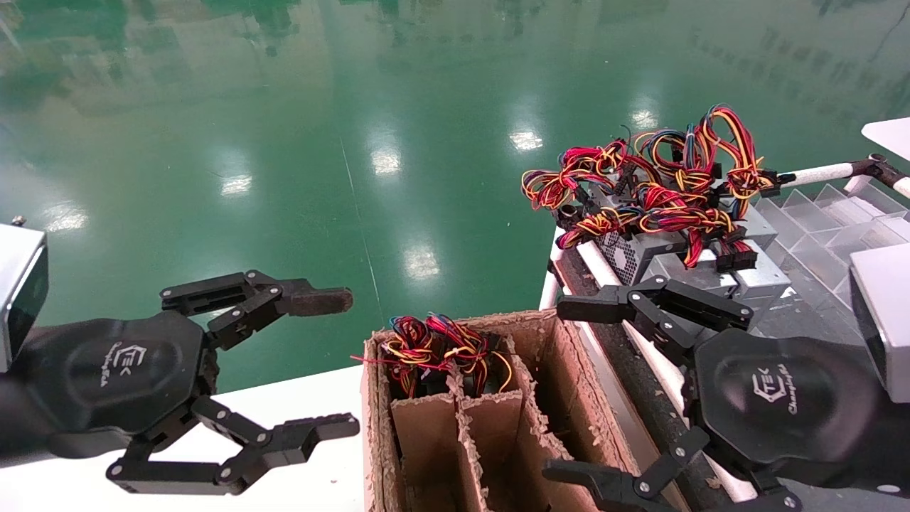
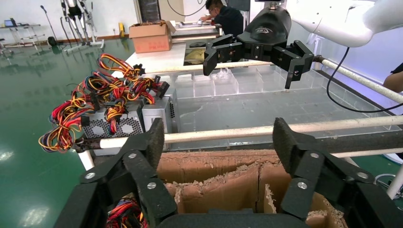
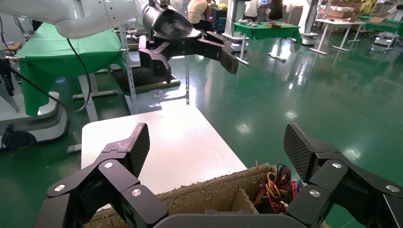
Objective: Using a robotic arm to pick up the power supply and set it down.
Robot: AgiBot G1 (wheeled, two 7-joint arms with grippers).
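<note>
Grey power supplies [image 1: 665, 264] with tangled red, yellow and black wires [image 1: 650, 186] lie on the bench at the right, also seen as power supplies [image 2: 124, 121] from the left wrist. Another wire bundle [image 1: 439, 350] sticks out of the far compartment of the cardboard box [image 1: 540, 419]; the right wrist view shows that bundle [image 3: 278, 187] too. My right gripper [image 1: 554, 391] hangs open and empty between the box and the bench, just before the power supplies. My left gripper [image 1: 353, 363] is open and empty over the white table, left of the box.
The cardboard box has torn dividers [image 1: 490, 427]. White tube rails [image 1: 817, 173] and a clear partitioned tray [image 1: 817, 227] lie on the right bench. The white table [image 1: 313, 398] lies left of the box, green floor beyond. People and tables stand far off.
</note>
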